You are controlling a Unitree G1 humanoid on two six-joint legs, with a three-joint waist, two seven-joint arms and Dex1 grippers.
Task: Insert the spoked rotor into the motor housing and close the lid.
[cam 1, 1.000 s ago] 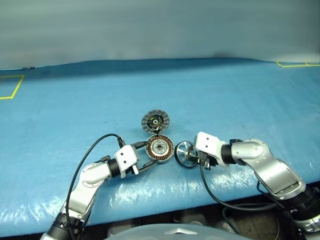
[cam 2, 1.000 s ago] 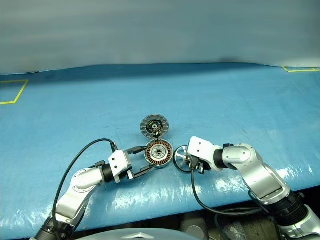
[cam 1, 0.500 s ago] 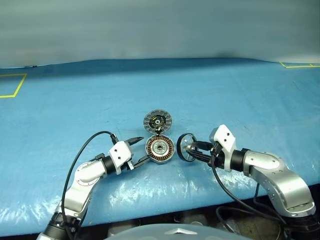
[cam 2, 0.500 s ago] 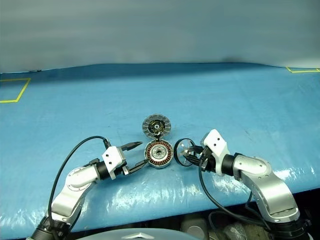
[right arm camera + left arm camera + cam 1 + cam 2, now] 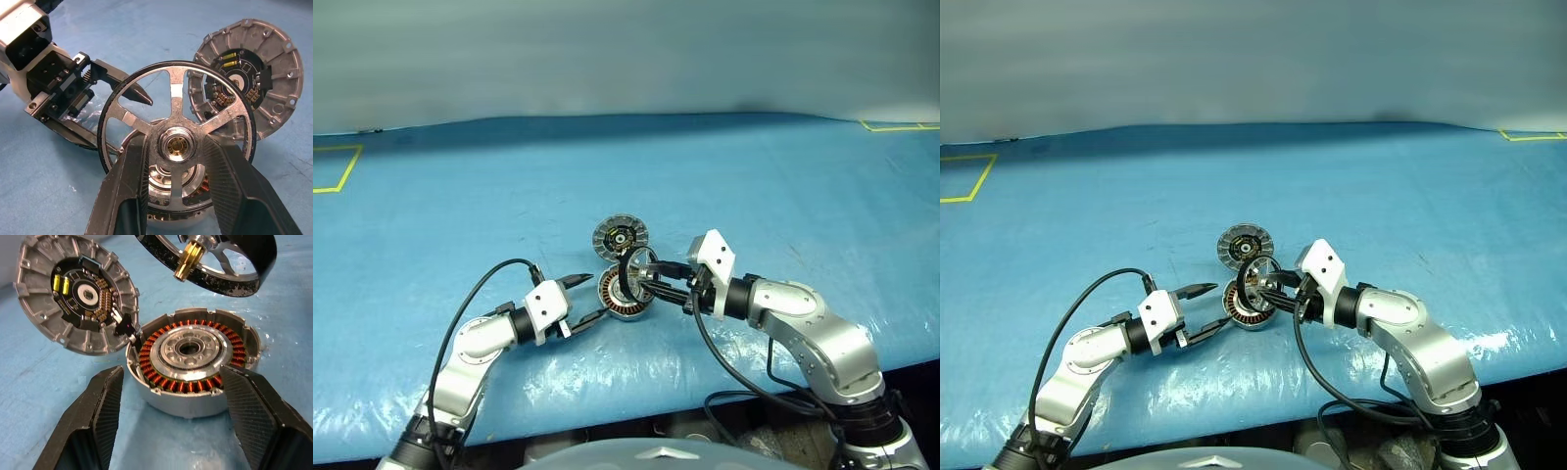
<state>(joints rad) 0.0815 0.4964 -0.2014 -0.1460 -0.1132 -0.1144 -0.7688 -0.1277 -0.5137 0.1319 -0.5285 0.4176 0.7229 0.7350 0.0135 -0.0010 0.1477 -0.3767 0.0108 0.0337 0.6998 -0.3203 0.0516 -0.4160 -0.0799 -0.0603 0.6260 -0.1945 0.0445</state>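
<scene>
The right gripper (image 5: 175,193) is clamped on the rotor (image 5: 177,147), holding it on edge in the air just above the housing (image 5: 191,358). The housing sits on the blue table (image 5: 754,186), its copper windings facing up. The lid (image 5: 621,236) lies just beyond it, dark face up. The left gripper (image 5: 583,298), fingers apart, flanks the housing's left side.

Spoked rotor (image 5: 636,272) newly above motor housing (image 5: 619,297)
</scene>
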